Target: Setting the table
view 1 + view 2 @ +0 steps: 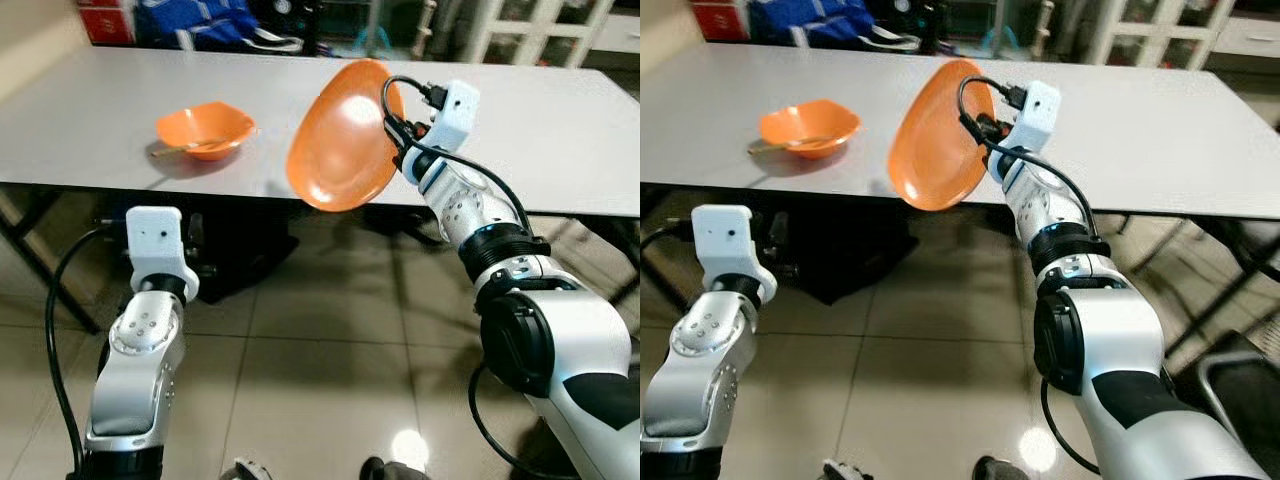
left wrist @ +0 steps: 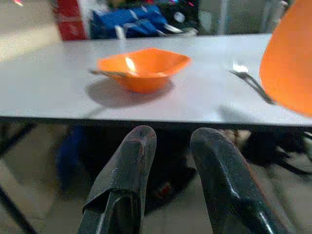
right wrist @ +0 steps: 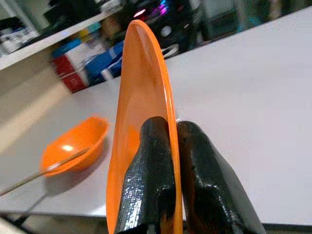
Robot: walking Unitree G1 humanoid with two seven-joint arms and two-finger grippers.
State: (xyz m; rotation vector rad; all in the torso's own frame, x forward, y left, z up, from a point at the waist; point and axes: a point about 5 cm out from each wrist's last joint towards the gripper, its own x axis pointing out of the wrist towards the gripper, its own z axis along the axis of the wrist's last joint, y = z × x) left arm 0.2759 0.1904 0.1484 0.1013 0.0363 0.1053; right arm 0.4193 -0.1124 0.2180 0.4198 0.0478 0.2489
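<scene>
Your right gripper (image 3: 168, 161) has its two black fingers pinched on the rim of the orange plate (image 1: 342, 138), one finger on each face, so the plate stands nearly on edge and hangs in the air over the near edge of the grey table (image 1: 560, 130), not yet resting on it. That edge-on hold looks like the natural result of grabbing a thin plate by its lip; you will probably need to roll the wrist until the plate lies flat before you lower it, or the rim will touch down first and the plate may slip out or clatter. On your left side of the plate, well apart from it, an orange bowl (image 1: 204, 130) already sits on the tabletop with a utensil (image 1: 180, 149) resting in it, its handle sticking out over the rim. The left wrist view also shows a fork (image 2: 251, 83) lying on the table between bowl and plate, so the bare stretch around it seems the likely spot for this setting. Your left gripper (image 2: 170, 161) waits at about table height in front of the table edge, its fingers parted with a gap between them and holding nothing, leaving the right arm free to work.
</scene>
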